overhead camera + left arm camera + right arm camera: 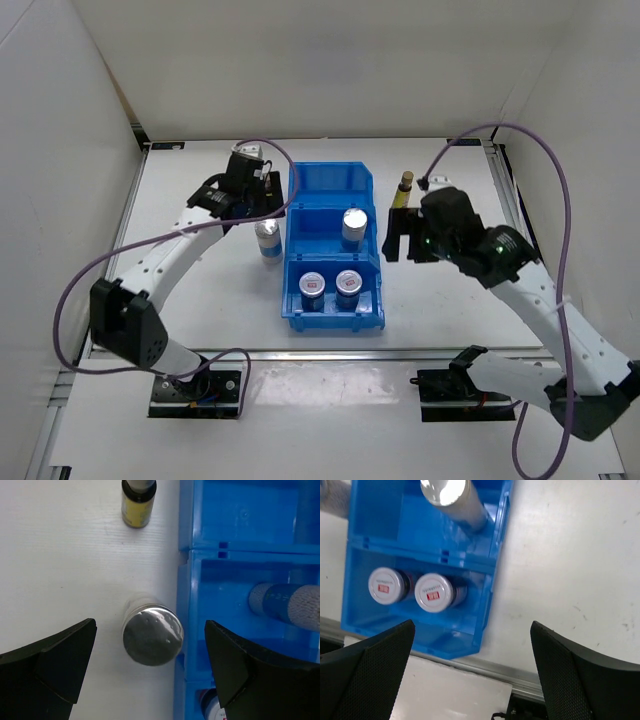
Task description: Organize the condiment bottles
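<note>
From above, a white table [200, 290] sits inside white walls. A blue three-compartment plastic bin [292, 215] is in the middle, with open table on either side. Its near compartment holds two short grey jars with red-marked lids [313, 288] [348, 285], and the middle one holds a white-blue cylinder with a silver top [354, 225]. A slim brown yellow-labelled bottle [403, 190] stands right of the bin, beyond the right gripper [398, 238].

The left wrist view shows the left gripper [150, 630] released. Its fingers are wide apart on either side of a second silver-topped cylinder [153, 636] without touching it. That cylinder stands on the table just beside the bin wall [186, 605]. A second brown bottle [138, 502] shows here only.

The right wrist view shows the right gripper [472, 630] spread and holding nothing, above the bin's near corner [470, 647].
</note>
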